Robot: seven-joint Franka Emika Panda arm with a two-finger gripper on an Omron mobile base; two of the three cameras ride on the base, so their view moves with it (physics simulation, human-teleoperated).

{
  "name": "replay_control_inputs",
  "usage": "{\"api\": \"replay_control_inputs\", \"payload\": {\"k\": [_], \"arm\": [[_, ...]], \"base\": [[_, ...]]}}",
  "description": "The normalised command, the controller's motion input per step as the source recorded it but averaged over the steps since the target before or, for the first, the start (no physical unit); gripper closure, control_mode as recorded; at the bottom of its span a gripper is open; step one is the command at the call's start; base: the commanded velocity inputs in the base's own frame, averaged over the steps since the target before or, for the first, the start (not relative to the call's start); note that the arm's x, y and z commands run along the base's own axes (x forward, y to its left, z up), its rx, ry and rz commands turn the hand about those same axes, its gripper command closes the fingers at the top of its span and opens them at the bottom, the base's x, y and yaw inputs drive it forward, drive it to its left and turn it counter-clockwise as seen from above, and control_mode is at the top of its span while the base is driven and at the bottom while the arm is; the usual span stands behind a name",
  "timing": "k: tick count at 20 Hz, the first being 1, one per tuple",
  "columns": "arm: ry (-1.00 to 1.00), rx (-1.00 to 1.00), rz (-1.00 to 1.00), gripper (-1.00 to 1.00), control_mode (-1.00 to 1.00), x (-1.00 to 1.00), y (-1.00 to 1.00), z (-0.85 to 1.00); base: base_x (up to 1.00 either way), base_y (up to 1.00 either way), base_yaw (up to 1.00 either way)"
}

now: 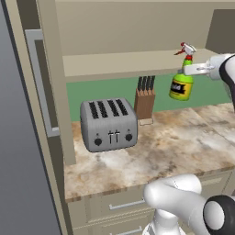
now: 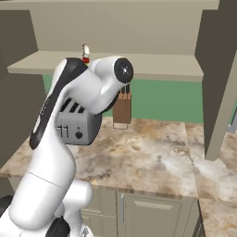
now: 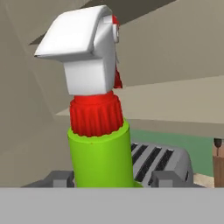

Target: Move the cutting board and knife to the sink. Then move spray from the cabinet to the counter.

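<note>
While the hand point(image 3: 111, 179) grips it, the spray point(image 1: 182, 78) stands upright.

arm: raised, reaching forward, wrist level | gripper point(image 1: 189, 69): jaws clamped on spray point(image 1: 182, 78) neck

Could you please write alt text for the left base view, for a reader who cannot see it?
The end effector grips a green spray by its neck, held in the air in front of the cabinet shelf edge and above the marbled counter. To its left, a silver toaster and a knife block stand on the counter.
</note>
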Motion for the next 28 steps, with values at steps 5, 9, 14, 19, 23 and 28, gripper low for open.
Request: {"api": "replay_control_inputs", "payload": {"k": [5, 9, 14, 19, 23, 28], "arm": [[-0.04, -0.01, 0.06, 1.0, -1.0, -0.09, 0.0, -0.64], [-0.08, -0.04, 0.06, 1.0, -1.0, -0.05, 0.0, -0.64], [-0.01, -0.03, 0.04, 1.0, -1.0, -0.01, -0.01, -0.59], [-0.04, -0.01, 0.06, 1.0, -1.0, 0.0, -0.06, -0.53], [0.0, 0.0, 0.06, 1.0, -1.0, 0.0, -0.1, -0.48], [-0.03, 0.0, 0.07, 1.0, -1.0, 0.0, -0.16, -0.42]], "base": [[0.0, 0.0, 0.0], [0.0, 0.0, 0.0], [0.0, 0.0, 0.0], [0.0, 0.0, 0.0], [0.0, 0.0, 0.0], [0.0, 0.0, 0.0]]}}
